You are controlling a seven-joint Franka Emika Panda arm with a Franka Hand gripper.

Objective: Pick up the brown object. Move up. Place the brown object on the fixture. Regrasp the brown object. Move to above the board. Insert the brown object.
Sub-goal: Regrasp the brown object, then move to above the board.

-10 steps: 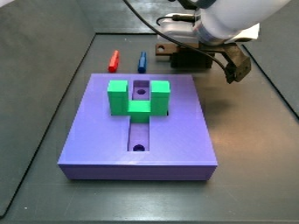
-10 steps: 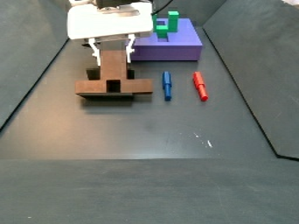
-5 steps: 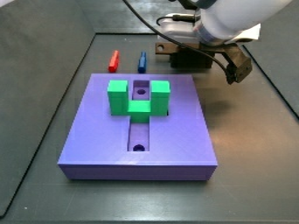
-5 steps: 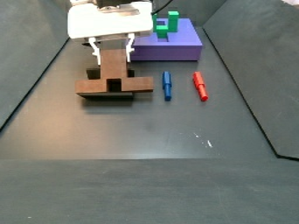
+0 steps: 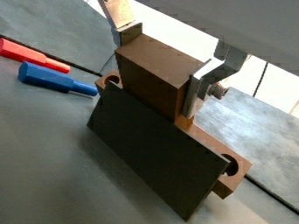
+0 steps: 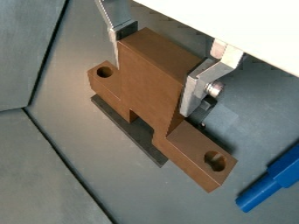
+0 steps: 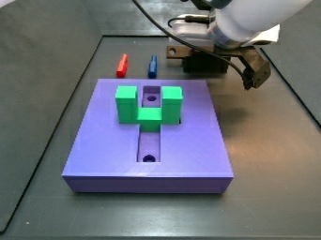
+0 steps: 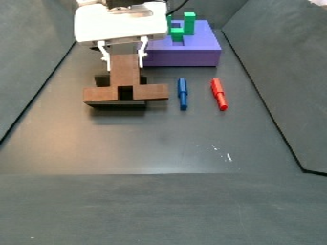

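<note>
The brown object (image 5: 152,83) stands on the fixture (image 5: 146,162), a dark plate right in front of it; in a wrist view its lugs with round holes (image 6: 103,72) stick out at both sides. My gripper (image 5: 163,59) straddles the object's upright block, and both silver fingers (image 6: 201,87) press against its sides. In a side view the gripper (image 8: 122,53) hangs over the brown object (image 8: 124,81) left of the board (image 8: 192,46). The purple board (image 7: 150,141) carries a green U-shaped block (image 7: 148,103) over its slot.
A red peg (image 8: 219,93) and a blue peg (image 8: 183,92) lie side by side on the dark floor between the fixture and the right wall. Both pegs (image 7: 123,64) also lie just in front of the board. Raised walls border the floor.
</note>
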